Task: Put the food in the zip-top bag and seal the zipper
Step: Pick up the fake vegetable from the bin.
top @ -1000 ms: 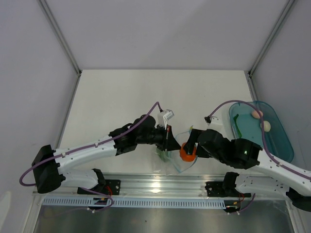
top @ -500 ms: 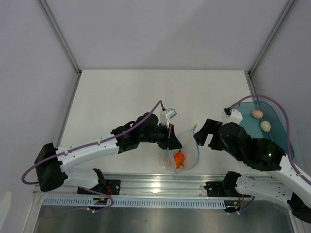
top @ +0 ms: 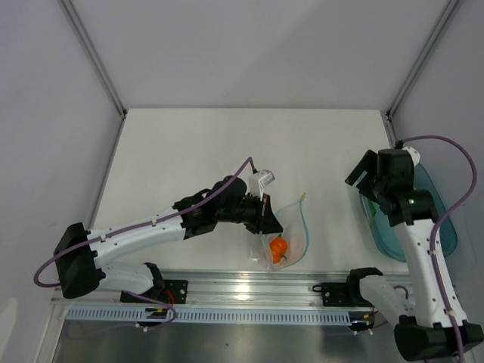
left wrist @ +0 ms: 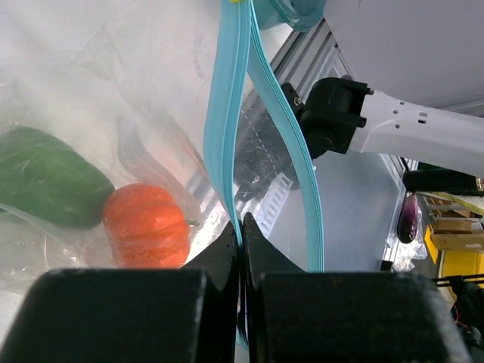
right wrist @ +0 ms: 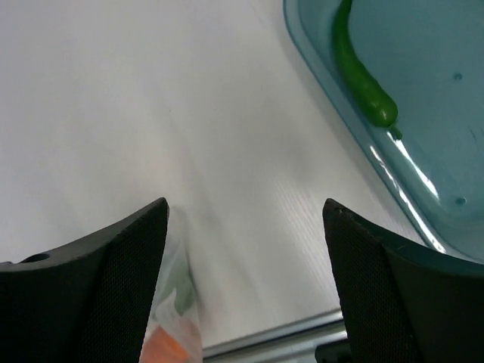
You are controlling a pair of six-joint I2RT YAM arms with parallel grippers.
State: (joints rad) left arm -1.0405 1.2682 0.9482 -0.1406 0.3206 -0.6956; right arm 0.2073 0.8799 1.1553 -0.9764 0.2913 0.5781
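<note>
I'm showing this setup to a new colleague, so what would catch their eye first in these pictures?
First, the orange-red toy food and the glossy green one inside the clear zip-top bag at front centre, with the left claw pinched shut on its teal zipper. Next, the right claw hangs open and empty near the teal tray at the right, where a slim green chili-like piece lies.

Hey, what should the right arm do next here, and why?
Probably move the right gripper, jaws open, onto the slender green food in the teal tray. The left gripper pinches the zipper of the zip-top bag, with the orange food and green pepper inside, so another item likely follows.
</note>
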